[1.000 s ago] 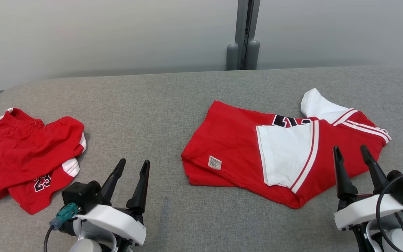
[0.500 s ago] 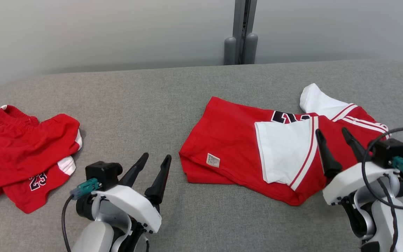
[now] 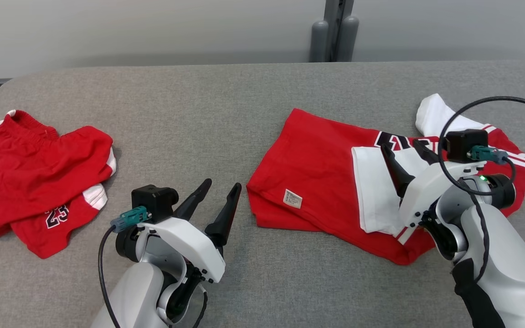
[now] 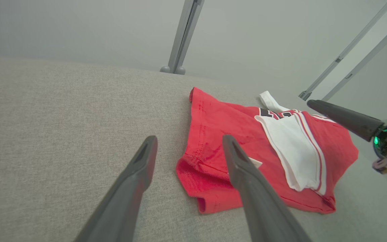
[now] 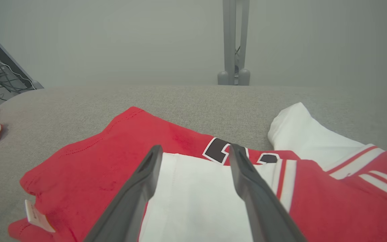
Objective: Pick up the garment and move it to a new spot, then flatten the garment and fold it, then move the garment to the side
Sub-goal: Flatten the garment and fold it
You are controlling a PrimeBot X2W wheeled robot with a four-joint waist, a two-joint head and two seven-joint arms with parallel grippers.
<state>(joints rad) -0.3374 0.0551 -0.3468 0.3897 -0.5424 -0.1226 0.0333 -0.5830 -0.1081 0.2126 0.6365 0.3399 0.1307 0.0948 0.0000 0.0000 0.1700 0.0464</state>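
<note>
Red garment (image 3: 317, 182), a jersey with a white sleeve (image 3: 372, 196) folded over it, lies rumpled on the right half of the grey fabric table (image 3: 198, 105). It is not flat yet, so my read is the pick-up step has not begun.

Right gripper (image 3: 401, 145) hangs over the white sleeve, fingers spread wide and holding nothing. Whether the tips touch cloth, cannot tell. It probably sits there because the bunched top layer offers the easiest pinch.

Left gripper (image 3: 222, 183) is over bare table just beside the garment's lower left corner, also spread wide and empty. It points at the hem, likely set up for a two-handed lift so the cloth hangs open instead of balling up.

Red shorts (image 3: 39, 173) sit well apart at the far left edge, leaving the middle free as a drop spot.

Writing:
- Shorts show "23" (image 3: 56, 216) in black digits with white outline.
- The jersey has a black numeral (image 3: 388, 140) half hidden under the sleeve, not readable.
- White care label (image 3: 292, 199) near the lower hem has print too small to read.
- No brand mark visible.
</note>
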